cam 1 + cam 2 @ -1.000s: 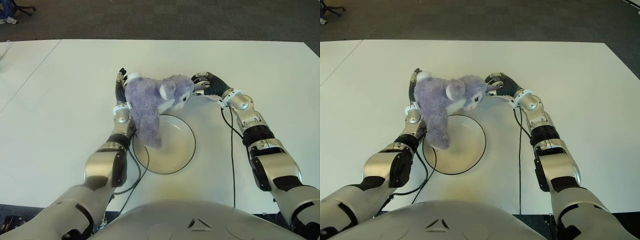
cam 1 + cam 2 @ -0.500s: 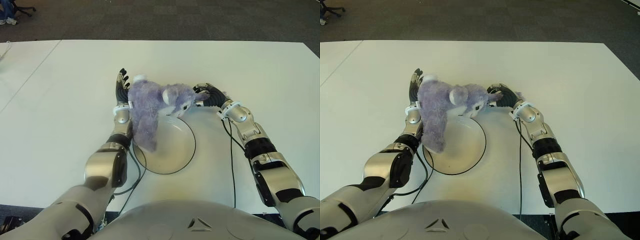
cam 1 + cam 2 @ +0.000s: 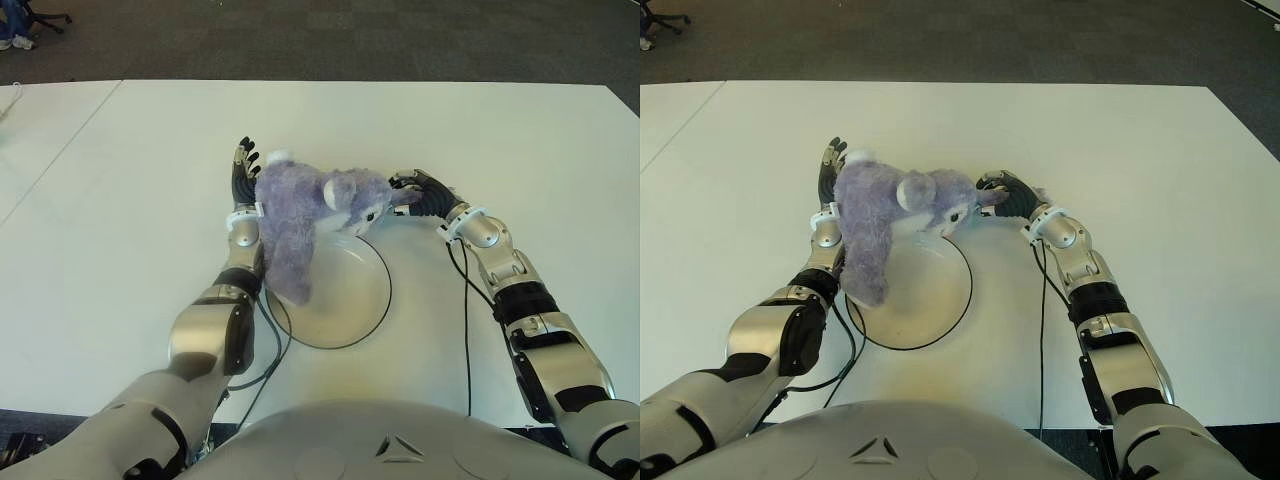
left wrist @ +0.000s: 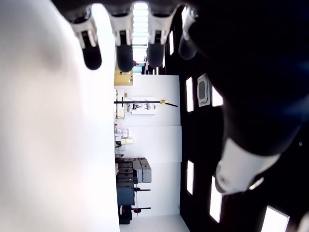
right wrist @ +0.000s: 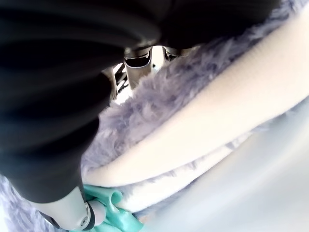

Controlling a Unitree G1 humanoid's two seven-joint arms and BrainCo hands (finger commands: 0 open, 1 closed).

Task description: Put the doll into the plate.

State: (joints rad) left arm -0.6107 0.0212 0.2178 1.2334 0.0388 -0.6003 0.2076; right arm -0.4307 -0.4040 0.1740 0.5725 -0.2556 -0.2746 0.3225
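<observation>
Purple plush doll held between two robot hands over the far rim of a plate

The purple plush doll [image 3: 890, 215] hangs across the far-left edge of the white, dark-rimmed plate [image 3: 930, 310] on the white table [image 3: 1140, 170], its head toward the robot's right and one limb drooping over the plate's left side. The right hand [image 3: 1002, 190] curls around the doll's ear beside its face. The left hand [image 3: 828, 175] stands behind the doll's body, fingers straight and pointing away. Black cables trail along both forearms; dark carpet lies beyond the table.
</observation>
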